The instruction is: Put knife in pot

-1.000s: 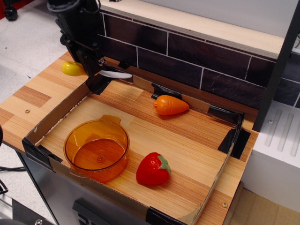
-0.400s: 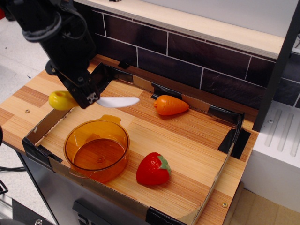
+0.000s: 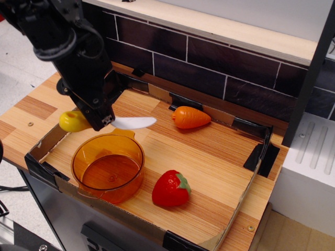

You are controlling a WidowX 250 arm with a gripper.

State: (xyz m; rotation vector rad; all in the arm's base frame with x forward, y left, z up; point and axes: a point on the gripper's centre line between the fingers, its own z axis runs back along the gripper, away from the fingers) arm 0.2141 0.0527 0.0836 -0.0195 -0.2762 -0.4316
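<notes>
My gripper (image 3: 101, 119) is shut on the knife and holds it level in the air, just above the far rim of the pot. The knife has a yellow handle (image 3: 73, 121) sticking out to the left and a white rounded blade (image 3: 134, 123) pointing right. The pot (image 3: 108, 167) is round, transparent orange and shallow, and it stands at the front left of the wooden tray, below and slightly in front of the knife. The pot has nothing in it.
An orange carrot (image 3: 190, 117) lies at the back of the tray. A red strawberry (image 3: 171, 189) lies right of the pot. A low cardboard wall (image 3: 49, 138) with black tape corners rims the tray. A dark tiled backsplash (image 3: 220, 73) stands behind.
My gripper has carried the knife from the back left corner forward and down, to just above the pot's far rim. The pot, carrot and strawberry have not moved.
</notes>
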